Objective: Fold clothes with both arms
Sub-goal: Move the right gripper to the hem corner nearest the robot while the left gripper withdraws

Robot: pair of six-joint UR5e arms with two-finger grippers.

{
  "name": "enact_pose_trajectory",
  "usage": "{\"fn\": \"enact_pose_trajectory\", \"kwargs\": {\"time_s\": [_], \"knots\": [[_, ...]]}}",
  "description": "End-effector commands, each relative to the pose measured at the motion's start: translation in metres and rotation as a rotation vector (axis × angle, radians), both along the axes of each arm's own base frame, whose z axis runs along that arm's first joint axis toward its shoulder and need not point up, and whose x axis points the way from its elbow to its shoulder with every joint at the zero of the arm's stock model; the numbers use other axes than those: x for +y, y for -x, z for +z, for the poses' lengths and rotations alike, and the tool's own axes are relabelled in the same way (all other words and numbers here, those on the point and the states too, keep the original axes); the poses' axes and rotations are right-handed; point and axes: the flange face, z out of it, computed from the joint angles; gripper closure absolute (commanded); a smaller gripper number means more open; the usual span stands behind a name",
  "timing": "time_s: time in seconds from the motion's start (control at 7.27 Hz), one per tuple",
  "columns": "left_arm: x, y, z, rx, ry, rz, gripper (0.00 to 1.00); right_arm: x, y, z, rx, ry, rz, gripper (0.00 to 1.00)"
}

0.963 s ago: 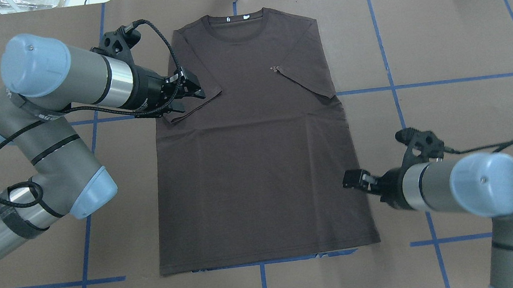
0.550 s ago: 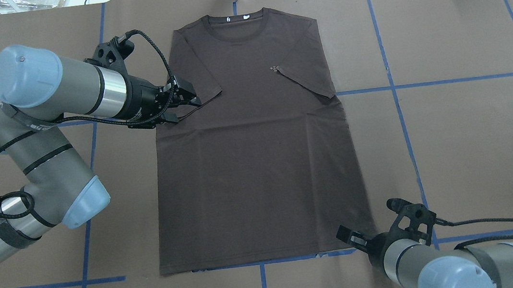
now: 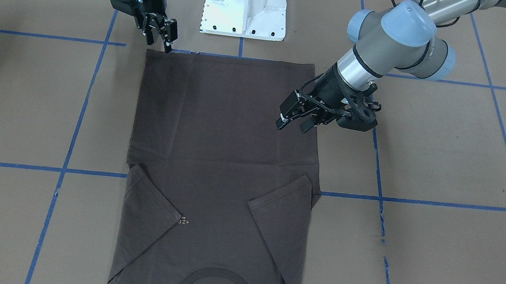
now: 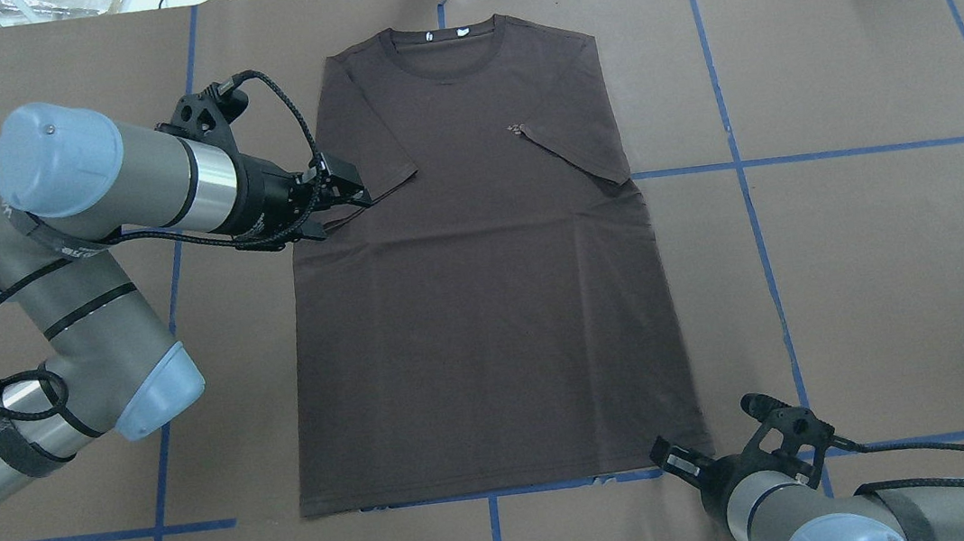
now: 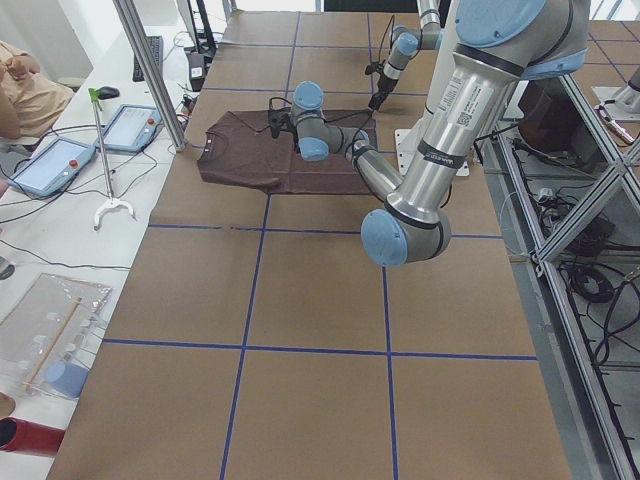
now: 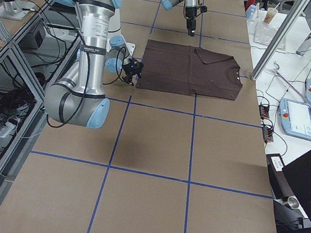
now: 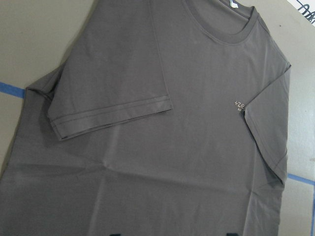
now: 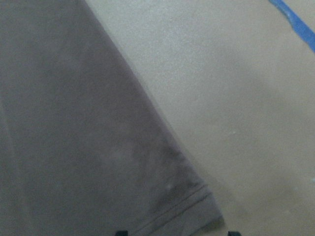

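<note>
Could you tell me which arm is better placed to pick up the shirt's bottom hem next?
Right, probably. The right gripper sits open at the T-shirt's hem corner, while the left gripper hovers open farther up, over its side edge.

Even overhead light is cast, with soft shadows. The T-shirt (image 8: 74, 123) is blurred in the right wrist view

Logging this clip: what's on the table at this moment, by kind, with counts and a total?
T-shirt, dark brown: 1
Robot arms, the left arm and the right arm: 2
White pedestal base: 1
Total: 4
</note>
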Motion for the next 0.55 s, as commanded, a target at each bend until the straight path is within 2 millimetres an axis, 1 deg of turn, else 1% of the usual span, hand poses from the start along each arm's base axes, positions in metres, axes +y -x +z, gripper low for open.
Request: {"fn": "enact_pose_trajectory", "kwargs": {"time_s": [0.0, 0.14, 0.28, 0.41], "knots": [[0.0011, -0.0017, 0.0011, -0.002, -0.001, 0.000, 0.21, -0.0096, -0.0045, 0.0105, 0.057, 0.001, 0.021, 0.26], [0.0011, -0.0017, 0.0011, -0.001, 0.000, 0.000, 0.21, -0.0096, -0.0047, 0.0094, 0.060, 0.001, 0.021, 0.27], [0.0013, -0.0017, 0.0011, -0.001, 0.000, 0.001, 0.20, -0.0096, -0.0048, 0.0094, 0.060, 0.001, 0.021, 0.38], [0.0019, -0.0024, 0.0011, -0.001, 0.000, 0.003, 0.20, -0.0087, -0.0038, 0.0080, 0.057, 0.002, 0.018, 0.66]]}}
